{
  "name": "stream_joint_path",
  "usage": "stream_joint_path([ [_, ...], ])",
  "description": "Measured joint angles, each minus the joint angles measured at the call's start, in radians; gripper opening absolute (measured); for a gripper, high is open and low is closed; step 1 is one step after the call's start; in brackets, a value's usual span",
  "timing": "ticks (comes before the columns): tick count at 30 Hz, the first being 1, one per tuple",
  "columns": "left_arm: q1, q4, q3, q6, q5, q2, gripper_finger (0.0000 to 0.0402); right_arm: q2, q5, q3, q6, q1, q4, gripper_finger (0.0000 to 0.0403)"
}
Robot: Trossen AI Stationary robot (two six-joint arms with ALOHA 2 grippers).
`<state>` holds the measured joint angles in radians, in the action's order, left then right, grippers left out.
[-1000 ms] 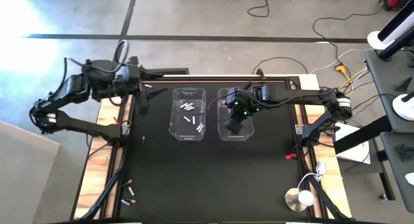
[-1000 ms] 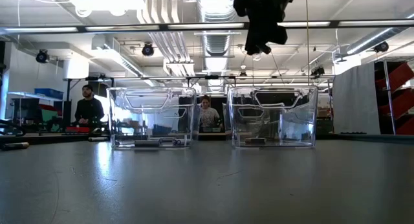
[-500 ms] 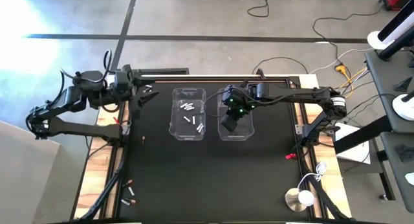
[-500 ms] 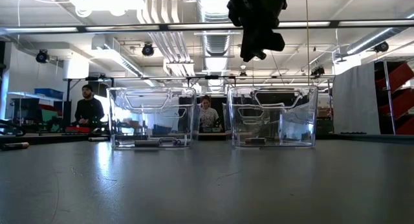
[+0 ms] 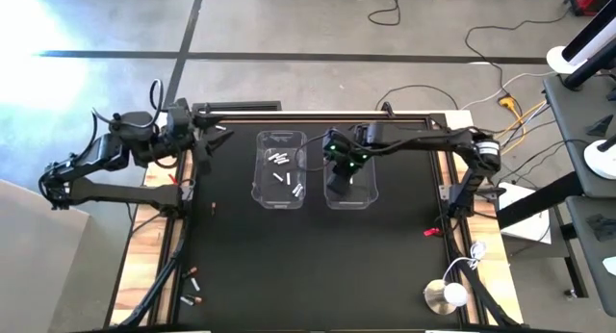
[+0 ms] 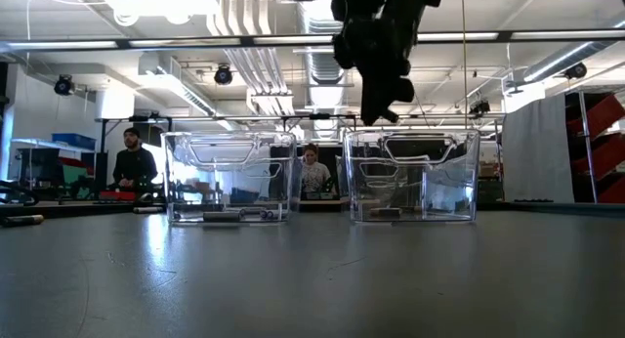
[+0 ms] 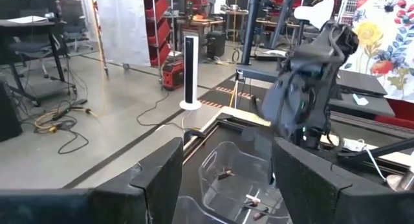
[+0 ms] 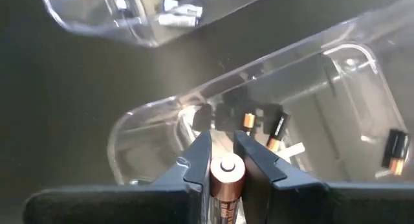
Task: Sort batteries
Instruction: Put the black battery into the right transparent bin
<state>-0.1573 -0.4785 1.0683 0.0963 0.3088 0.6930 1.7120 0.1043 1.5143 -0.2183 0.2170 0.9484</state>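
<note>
Two clear bins stand side by side at the far middle of the black table. The left bin [image 5: 281, 167] holds several silvery-white batteries [image 5: 280, 160]. The right bin [image 5: 361, 193] holds dark batteries with copper ends [image 8: 275, 128]. My right gripper [image 5: 339, 182] hangs above the right bin's left part, shut on a copper-ended battery [image 8: 226, 172]. In the low view, my right gripper [image 6: 376, 108] is just above the right bin's rim [image 6: 410, 135]. My left gripper [image 5: 217, 136] stands open at the far left, with nothing between its fingers [image 7: 162, 172]. My right gripper pinches one battery between its two fingers. The battery lies along the fingers, and its copper-coloured end [image 8: 226, 168] shows between the tips. The fingers slant steeply down. The battery is lifted clear, above the right bin's inside.
A few loose batteries [image 5: 192, 285] lie by the table's near left corner. A small red piece [image 5: 431, 233] lies near the right edge, and a white round object [image 5: 448, 294] sits at the near right. People sit beyond the table [image 6: 132, 162].
My right gripper, still shut on the battery, has sunk toward the right bin and shifted a little toward the table's left. My left arm has drawn back toward the table's left edge and come down a little, its gripper still open.
</note>
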Motion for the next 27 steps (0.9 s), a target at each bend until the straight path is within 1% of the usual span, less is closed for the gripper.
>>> stream_joint_path([
  [3,0.000,-0.002,0.000,0.002,0.000,-0.002,0.0214,0.052,-0.006,-0.001,0.085,0.009,-0.003,0.0045],
  [7,0.000,-0.041,0.000,0.008,0.000,-0.012,0.0214,0.131,-0.066,-0.002,0.184,0.040,-0.007,0.0047],
  [10,0.000,-0.086,0.000,0.015,0.000,-0.015,0.0214,0.194,-0.079,-0.003,0.238,0.071,-0.008,0.0045],
  [14,0.000,-0.133,0.000,0.047,-0.001,-0.014,0.0214,0.253,-0.077,-0.003,0.262,0.101,-0.008,0.0047],
  [22,0.000,-0.176,0.000,0.089,0.000,-0.014,0.0214,0.280,-0.069,-0.003,0.351,0.122,0.006,0.0047],
  [27,0.000,-0.177,0.000,0.090,0.030,-0.014,0.0214,0.248,-0.069,-0.003,0.416,0.122,0.028,0.0045],
])
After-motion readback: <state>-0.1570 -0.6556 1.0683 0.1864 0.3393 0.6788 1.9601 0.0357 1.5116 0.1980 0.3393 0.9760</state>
